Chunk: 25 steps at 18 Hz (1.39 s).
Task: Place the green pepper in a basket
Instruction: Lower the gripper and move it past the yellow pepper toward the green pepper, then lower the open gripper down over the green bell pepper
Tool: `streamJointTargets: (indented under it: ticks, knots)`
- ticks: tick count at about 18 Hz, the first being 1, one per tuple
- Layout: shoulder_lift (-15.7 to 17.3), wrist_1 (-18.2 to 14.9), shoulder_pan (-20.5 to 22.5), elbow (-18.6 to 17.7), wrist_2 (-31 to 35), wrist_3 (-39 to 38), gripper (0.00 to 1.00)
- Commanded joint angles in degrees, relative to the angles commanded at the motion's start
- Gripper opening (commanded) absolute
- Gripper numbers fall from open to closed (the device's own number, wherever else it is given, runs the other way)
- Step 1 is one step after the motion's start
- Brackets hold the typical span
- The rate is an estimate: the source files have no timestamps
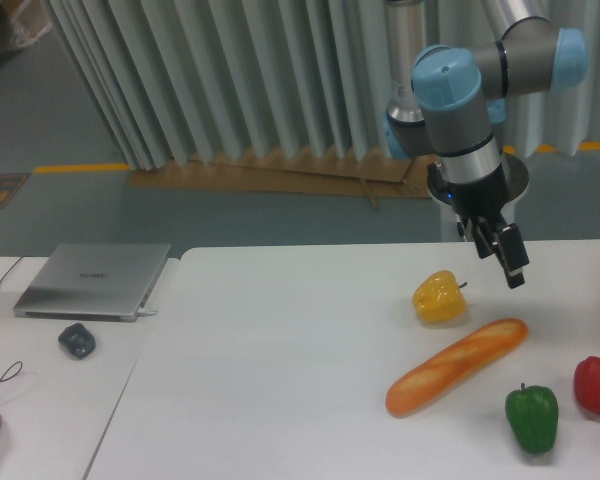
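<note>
Camera view. Gripper (513,270): tilted, above the table (280,380), right of the yellow pepper (439,297); holds nothing, finger spread cannot be told. Green pepper (532,417): lying on its side near the front right corner, between the baguette (457,366) and red pepper (596,384). Laptop (93,279) and mouse (77,340): left side table.

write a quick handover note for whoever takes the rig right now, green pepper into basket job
Hand: in the air above the table, tilted, right of the yellow pepper, holding nothing; open or shut is unclear.
Green pepper: lying on its side on the table near the front right, between the bread loaf and the red pepper.
Done: nothing; pepper untouched.
Left: grasp it and place it. No basket is in view.
</note>
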Motion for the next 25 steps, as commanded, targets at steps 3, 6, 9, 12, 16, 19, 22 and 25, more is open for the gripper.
streamJointTargets:
  ticks: [3, 6, 9, 12, 16, 19, 22, 25]
  knots:
    - [-2.3, 0.2, 0.1, 0.7, 0.0, -11.5, 1.00]
    - [-3.1, 0.1, 1.5, 1.0, -0.6, -17.4, 1.00]
    - [-4.0, -0.4, 2.8, 1.1, -2.0, -24.5, 1.00]
    - [-4.7, -2.2, 3.9, 0.8, -3.7, -32.3, 1.00]
    - [-5.4, -2.9, 6.0, 0.9, -6.4, -33.3, 1.00]
    - [-8.4, -2.5, 6.5, 2.8, -6.8, -33.0, 1.00]
    - [-12.1, -2.0, 6.8, 6.7, -7.0, -32.7, 1.00]
    - [-15.7, 1.4, 6.6, 7.9, -7.0, -32.7, 1.00]
